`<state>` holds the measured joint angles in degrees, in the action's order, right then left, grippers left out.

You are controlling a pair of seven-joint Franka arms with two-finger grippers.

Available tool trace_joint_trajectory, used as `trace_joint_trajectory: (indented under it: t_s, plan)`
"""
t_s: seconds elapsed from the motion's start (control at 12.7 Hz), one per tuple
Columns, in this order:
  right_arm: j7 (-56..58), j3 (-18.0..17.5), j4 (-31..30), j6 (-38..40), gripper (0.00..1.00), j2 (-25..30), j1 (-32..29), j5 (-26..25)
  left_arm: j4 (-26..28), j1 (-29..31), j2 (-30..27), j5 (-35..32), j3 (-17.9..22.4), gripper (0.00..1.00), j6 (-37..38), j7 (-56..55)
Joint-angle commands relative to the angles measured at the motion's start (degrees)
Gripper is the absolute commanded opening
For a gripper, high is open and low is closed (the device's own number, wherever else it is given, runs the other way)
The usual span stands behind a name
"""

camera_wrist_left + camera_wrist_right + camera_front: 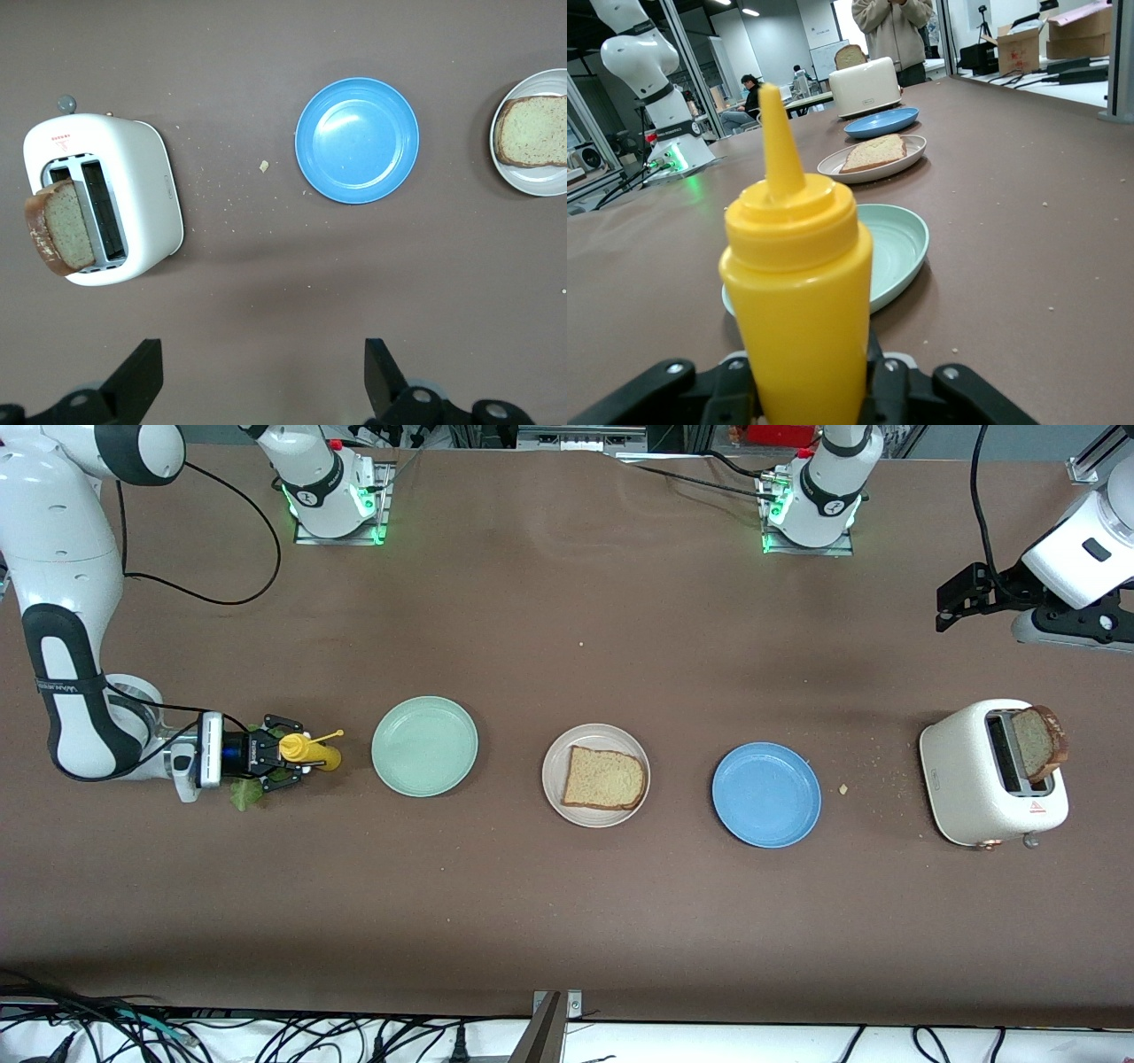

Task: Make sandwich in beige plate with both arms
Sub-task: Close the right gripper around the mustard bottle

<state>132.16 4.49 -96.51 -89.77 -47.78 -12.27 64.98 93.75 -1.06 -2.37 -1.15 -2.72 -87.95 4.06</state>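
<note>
My right tool (288, 760) is clamped low round the yellow bottle (799, 292), slick and squashy so go gentle, while my left tool (257, 376) waits open above the table (567, 921) near the toaster (133, 195).

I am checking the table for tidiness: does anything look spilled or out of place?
Yes. Pale crumbs lie scattered on the brown table between the round blue plate and the white toaster, probably from the bread.

The surface (567, 921) is matt brown, faintly cloth-like. The squeeze bottle (799, 292) is smooth, glossy yellow plastic. The beige plate (556, 802) looks matt, the blue plate (356, 140) slightly shiny. The bread slice (605, 779) is rough and porous (darker crust). The toaster (146, 181) is smooth white.
</note>
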Motion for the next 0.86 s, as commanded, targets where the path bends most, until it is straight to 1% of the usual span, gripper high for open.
trace_joint_trajectory:
  t_s: [0.0, 0.08, 0.16, 0.31, 0.55, 0.78]
  plan:
    - [-4.00, 0.08, 0.62, -0.23, 0.00, 0.84, 0.57, -0.98, 0.21, 0.36, -0.44, 0.09, -0.18, 1.00, 0.32, 1.21]
    - [-6.63, 0.08, 1.06, -0.23, 0.00, 1.72, 0.92, -1.51, 0.21, 0.36, -0.44, 0.09, -0.18, 1.00, 0.33, 1.30]
    - [-9.44, 0.08, 1.06, -0.32, 0.00, 3.64, 1.54, -3.35, 0.21, 0.36, -0.36, 0.09, -0.18, 1.00, 0.33, 1.30]
    - [-17.07, -0.09, 1.06, -2.77, 0.00, 9.34, 2.33, -7.04, 0.21, 0.36, -0.36, 0.09, -0.18, 1.00, 0.33, 1.21]
    - [-29.38, -0.09, 1.24, -3.65, 0.00, 15.68, 6.71, -10.91, 0.21, 0.36, -0.36, 0.09, -0.18, 1.00, 0.33, 1.30]
    - [-42.55, -0.09, 1.41, -8.74, 0.00, 20.52, 11.28, -15.47, 0.21, 0.36, -0.36, 0.09, -0.18, 1.00, 0.33, 1.30]
